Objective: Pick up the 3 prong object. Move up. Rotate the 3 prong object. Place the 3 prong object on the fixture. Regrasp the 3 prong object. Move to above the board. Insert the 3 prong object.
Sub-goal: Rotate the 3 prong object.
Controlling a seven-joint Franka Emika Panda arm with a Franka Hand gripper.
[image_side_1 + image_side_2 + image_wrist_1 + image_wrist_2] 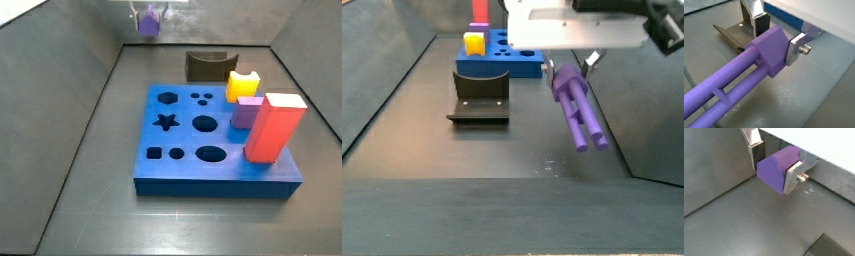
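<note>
My gripper (pixel 567 66) is shut on the 3 prong object (pixel 577 112), a purple block with long round prongs, and holds it in the air, about level. In both wrist views the silver fingers (pixel 798 46) (pixel 795 174) clamp its thick purple head (pixel 769 47) (pixel 775 169). The gripper (pixel 150 20) is far behind the board (pixel 181 165), a thick blue slab with shaped holes. The fixture (pixel 480 100), a dark notched block, stands on the floor between the board and the gripper, off to the side of the 3 prong object. It also shows in a side view (pixel 206 66) and a wrist view (pixel 734 32).
A yellow block (pixel 243 85), a lilac block (pixel 247 113) and a tall red block (pixel 274 128) stand along one edge of the board. Grey walls enclose the dark floor (pixel 94 200) on all sides, one close beside the gripper (pixel 629 120).
</note>
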